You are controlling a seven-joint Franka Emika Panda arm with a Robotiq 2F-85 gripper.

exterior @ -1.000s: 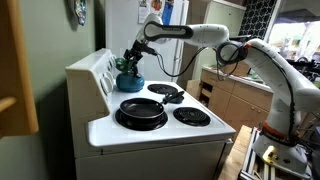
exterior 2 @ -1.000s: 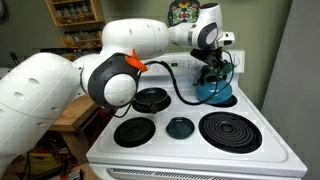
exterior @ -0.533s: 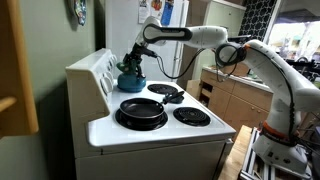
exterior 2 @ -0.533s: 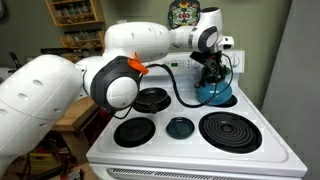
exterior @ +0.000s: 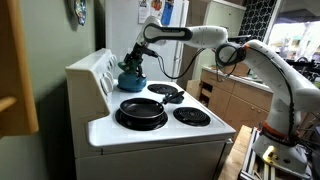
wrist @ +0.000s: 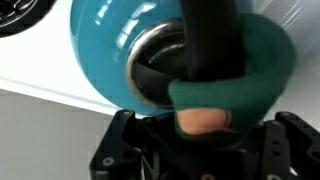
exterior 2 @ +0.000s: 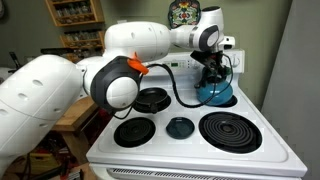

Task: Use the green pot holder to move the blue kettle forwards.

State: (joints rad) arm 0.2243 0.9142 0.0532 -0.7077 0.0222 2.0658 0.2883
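1. Setting: a white stove surface (exterior: 165, 135) carries four burners, and a white arm (exterior: 190, 33) reaches across it to the back row.
2. Hand: the hand (exterior: 133, 60) points down at a slant from the end of the arm. In the wrist view, the hand (wrist: 205, 115) enters from the lower edge, and its dark fingers (wrist: 120, 150) stand at either side.
3. Grasp: the hand is closed narrow on the green pot holder (wrist: 250, 80). The cloth is folded around the dark arched handle (wrist: 205, 35), so it lies between the fingers and the handle.
4. Kettle: the blue kettle (exterior: 130, 80) stands upright directly beneath the hand, over a rear burner. Its base rests on the burner. In the wrist view, the kettle's glossy body (wrist: 110, 50) fills the area beyond the hand, and a dark lid with a metal rim (wrist: 160, 60) sits just beside the handle.
5. Frying pan: a black frying pan (exterior: 142, 110) rests on a burner well apart from the hand, toward the back edge of the surface. It does not touch the blue kettle.
6. Coil burner: in an exterior view, a large bare coil burner (exterior 2: 232, 130) lies forward of the hand, between the blue kettle (exterior 2: 215, 92) and the front edge.
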